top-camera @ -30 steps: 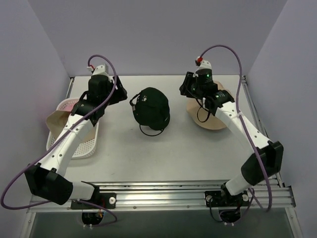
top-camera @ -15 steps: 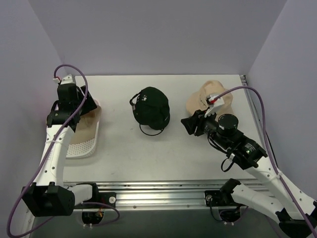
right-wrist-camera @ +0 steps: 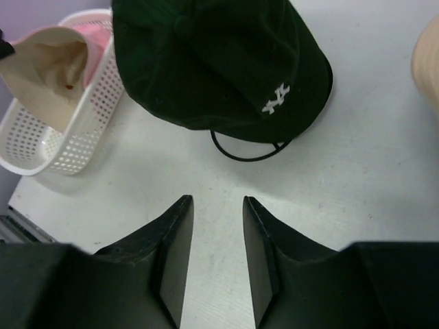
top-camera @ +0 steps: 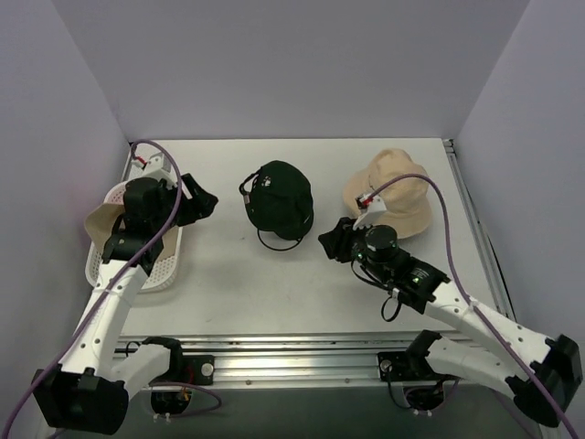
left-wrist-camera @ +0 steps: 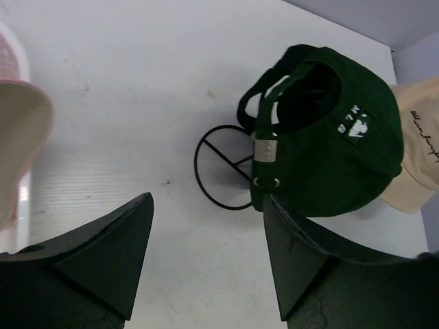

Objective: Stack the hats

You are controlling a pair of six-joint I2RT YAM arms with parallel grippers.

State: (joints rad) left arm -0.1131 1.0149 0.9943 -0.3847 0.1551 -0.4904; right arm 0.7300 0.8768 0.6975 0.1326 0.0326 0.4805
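Observation:
A dark green baseball cap [top-camera: 279,199] sits on a thin wire frame [top-camera: 274,242] at the table's middle. It also shows in the left wrist view [left-wrist-camera: 329,157] and the right wrist view [right-wrist-camera: 212,62]. A beige bucket hat [top-camera: 391,194] lies at the back right. Another beige hat [top-camera: 105,219] and a pink hat [right-wrist-camera: 96,34] sit in the white basket [top-camera: 137,270] at the left. My left gripper [top-camera: 203,203] is open and empty, left of the cap [left-wrist-camera: 207,199]. My right gripper [top-camera: 331,242] is open and empty, just right of and nearer than the cap [right-wrist-camera: 217,200].
The wire ring [left-wrist-camera: 219,171] sticks out from under the cap on the near side. The purple walls close in the table at left, back and right. A metal rail [top-camera: 302,352] runs along the near edge.
My left gripper has swung from over the basket to the right, toward the cap. My right gripper has pulled back from the beige hat and moved left, toward the cap's near right side.

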